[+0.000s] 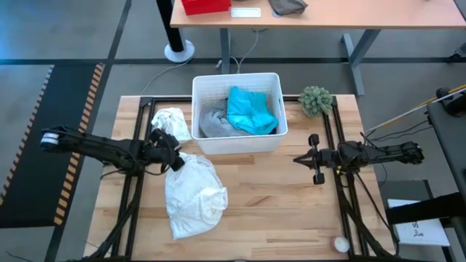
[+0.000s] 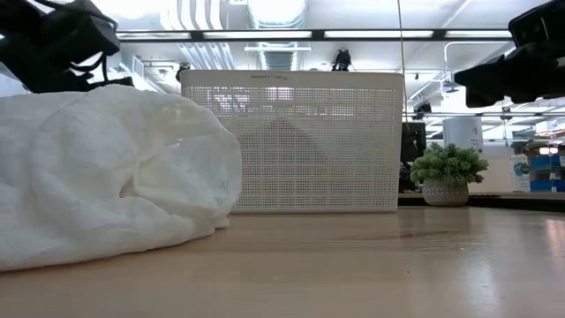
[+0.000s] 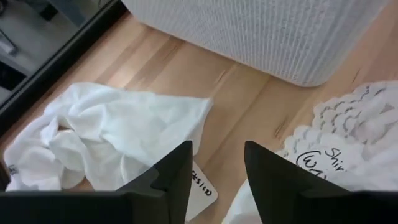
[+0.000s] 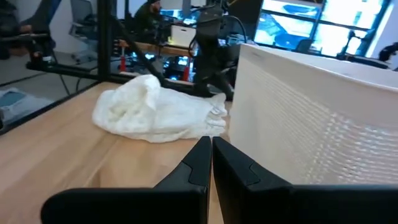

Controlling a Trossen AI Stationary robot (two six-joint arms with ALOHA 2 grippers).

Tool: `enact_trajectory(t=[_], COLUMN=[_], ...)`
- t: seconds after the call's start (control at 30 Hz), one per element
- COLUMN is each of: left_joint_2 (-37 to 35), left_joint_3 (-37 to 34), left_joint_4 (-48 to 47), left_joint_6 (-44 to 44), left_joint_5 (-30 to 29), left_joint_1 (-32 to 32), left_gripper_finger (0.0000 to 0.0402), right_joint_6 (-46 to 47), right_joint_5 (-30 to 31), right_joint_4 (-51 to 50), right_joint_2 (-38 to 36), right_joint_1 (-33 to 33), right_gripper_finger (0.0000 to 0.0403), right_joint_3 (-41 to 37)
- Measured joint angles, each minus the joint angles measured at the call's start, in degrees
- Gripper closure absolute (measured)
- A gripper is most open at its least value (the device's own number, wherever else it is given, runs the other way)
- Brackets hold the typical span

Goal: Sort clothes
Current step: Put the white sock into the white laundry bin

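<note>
Left gripper [image 1: 169,151], fingers apart and empty, hovers between white shirt [image 1: 192,193] and small white cloth [image 1: 172,121] (turquoise piece [image 1: 250,110] already in basket [image 1: 237,143]). Likely choosing; next needs a descent and pinch. Right gripper [image 1: 307,158] shut, waiting.

Grey tee [image 1: 212,122] beside turquoise piece [image 1: 250,110] in basket [image 1: 237,142]. White shirt [image 3: 348,149] tag writing beside left tool [image 3: 217,168] cut off, partly readable.
</note>
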Motion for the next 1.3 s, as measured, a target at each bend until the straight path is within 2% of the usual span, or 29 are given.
enact_trajectory(t=[0.17,0.43,0.8,1.17,1.3], left_joint_2=[2.12,3.49,3.18,3.18,3.18], left_joint_3=[-0.01,-0.02,-0.02,-0.02,-0.02], left_joint_4=[0.31,3.60,4.62,4.91,4.92], left_joint_6=[0.20,1.38,2.48,2.57,2.57], left_joint_5=[1.11,1.20,1.23,1.23,1.23], left_joint_1=[1.85,2.16,2.16,2.16,2.16], left_gripper_finger=[0.0285,0.0287,0.0288,0.0288,0.0288], right_joint_6=[2.11,5.81,1.82,2.40,2.99], right_joint_5=[0.64,0.81,0.73,0.83,2.61], right_joint_4=[1.86,3.09,3.65,0.94,-1.26], right_joint_2=[-0.05,0.00,0.02,0.04,0.04], right_joint_1=[0.00,-0.09,-0.09,-0.09,-0.09], right_gripper_finger=[0.0403,0.0403,0.0403,0.0403,0.0403], right_joint_3=[0.00,1.74,8.76,9.40,9.40])
